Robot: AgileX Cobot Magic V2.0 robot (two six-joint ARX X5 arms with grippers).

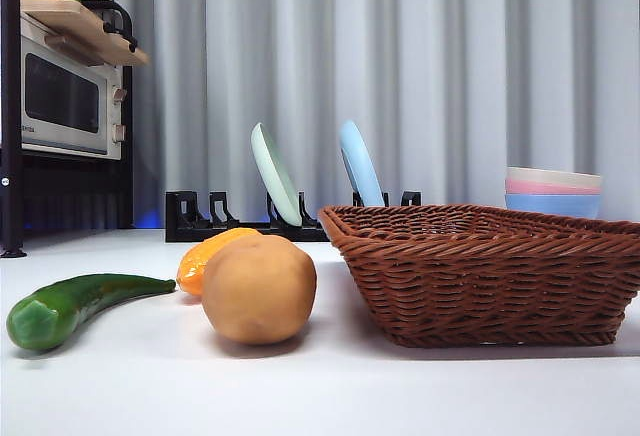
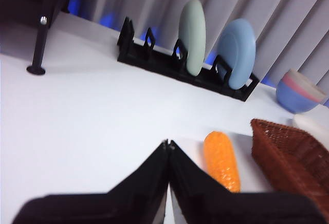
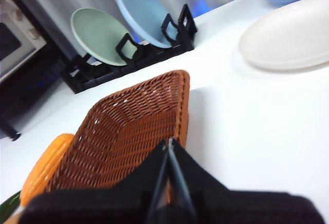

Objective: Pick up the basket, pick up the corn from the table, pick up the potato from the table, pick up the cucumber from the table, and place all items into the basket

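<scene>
On the table (image 1: 320, 396), seen from the front, the cucumber (image 1: 70, 306) lies farthest left, the potato (image 1: 259, 289) to its right, the corn (image 1: 205, 259) just behind the potato, the basket (image 1: 490, 271) on the right; behind them a plate rack (image 1: 240, 224), bowls (image 1: 553, 192) behind the basket

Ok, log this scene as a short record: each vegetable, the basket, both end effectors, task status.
basket: brown wicker, on the table, nothing seen inside
corn: lying on the table beside the basket, partly behind the potato in the front view
potato: on the table, in front of the corn
cucumber: on the table, farthest from the basket
left end effector: shut, holding nothing, above the table near the corn
right end effector: shut, holding nothing, above the table short of the basket
status: nothing picked up yet
</scene>
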